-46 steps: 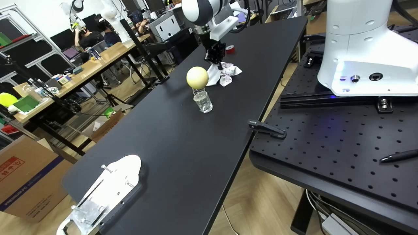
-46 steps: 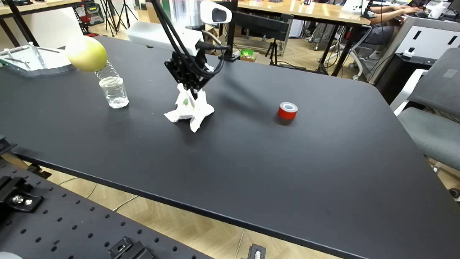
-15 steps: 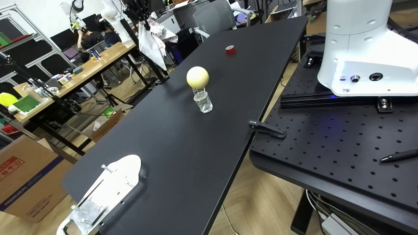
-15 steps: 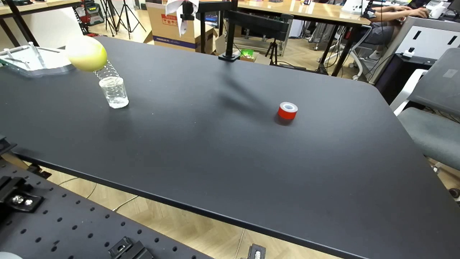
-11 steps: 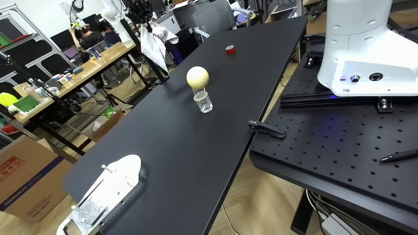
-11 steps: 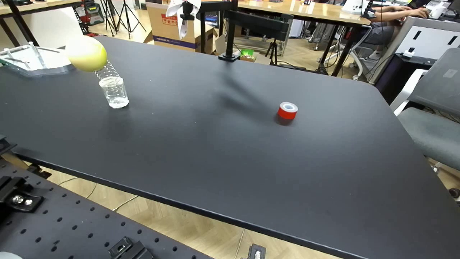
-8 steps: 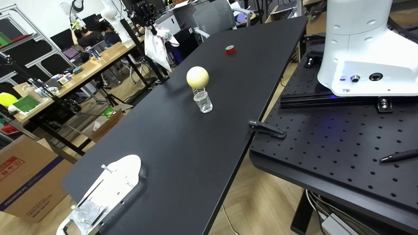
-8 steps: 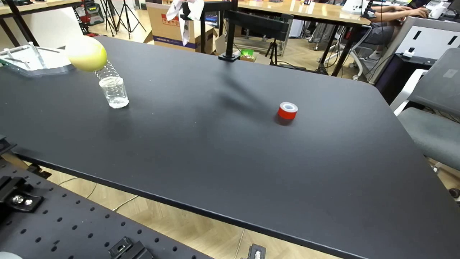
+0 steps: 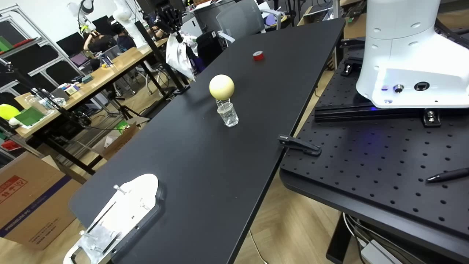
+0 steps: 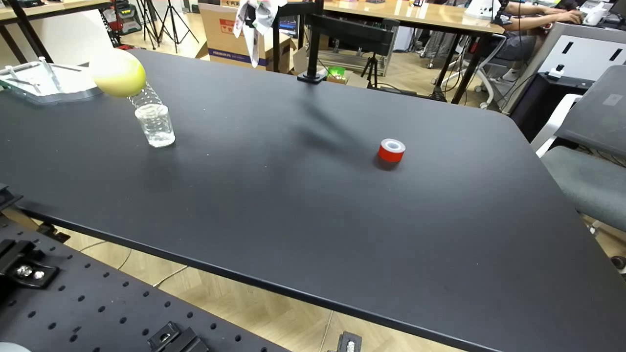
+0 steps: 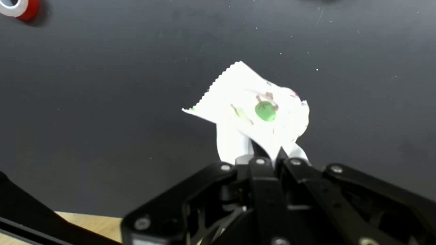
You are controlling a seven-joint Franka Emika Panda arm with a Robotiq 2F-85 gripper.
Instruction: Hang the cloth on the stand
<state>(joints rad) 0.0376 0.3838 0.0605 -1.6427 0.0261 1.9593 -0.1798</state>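
The cloth is white with a printed pattern. My gripper [image 11: 271, 153] is shut on the cloth [image 11: 238, 88], its fingers close together with fabric pinched between them. In an exterior view the gripper [image 9: 178, 36] holds the cloth [image 9: 179, 57] in the air beyond the table's far edge. The cloth [image 10: 266, 13] also shows at the top of an exterior view, where the gripper is out of view. The black stand is a post [image 10: 313, 44] clamped to the table edge, with a side arm overlapping the cloth there. The post [image 9: 146, 36] stands left of the cloth in an exterior view.
On the black table [image 9: 190, 165] stand a clear cup [image 9: 228, 115] with a yellow ball [image 9: 221, 87] above it and a white plate-like fixture [image 9: 124, 209]. A red tape roll [image 10: 391, 150] lies on the table. A dark bar [image 11: 30, 214] crosses the wrist view's lower left.
The cloth, on the table three seconds ago, is lifted in my gripper. Over the last second, gripper and cloth have shifted slightly right and down in the exterior views.
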